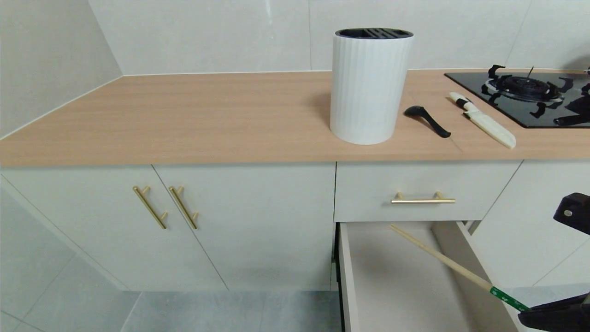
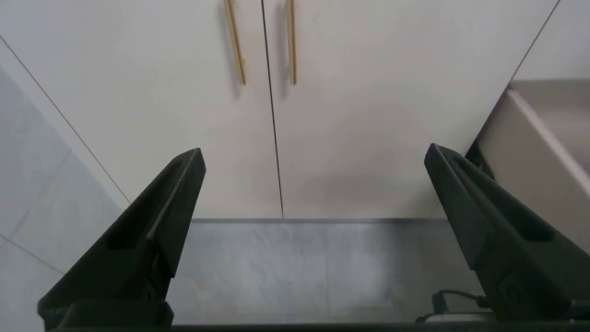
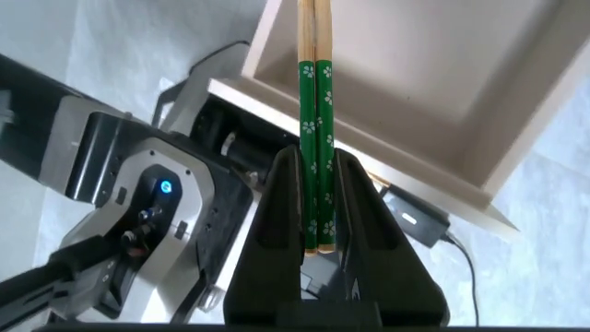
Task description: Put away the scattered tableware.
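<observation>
**Chopsticks over the open drawer, two pieces waiting on the counter**

On the left, your left gripper is hanging low in front of the cabinet doors, its fingers spread wide apart and holding nothing. It looks parked there to keep out of the way.

Moving right along the countertop, the white ribbed holder is standing upright. Just to its right a black spoon is lying flat, and beyond that a sheathed knife is lying near the stove. Both are waiting to be put away.

Below them, the lower drawer is standing pulled out, probably as the place for the tableware. You are holding the pair of chopsticks slanted above it, with the bare tips pointing far and left over the drawer floor. Your right gripper is at the near right, its fingers clamped on the green patterned ends, so the long free length is leading into the drawer. Whether the tips are touching the floor is unclear.
</observation>
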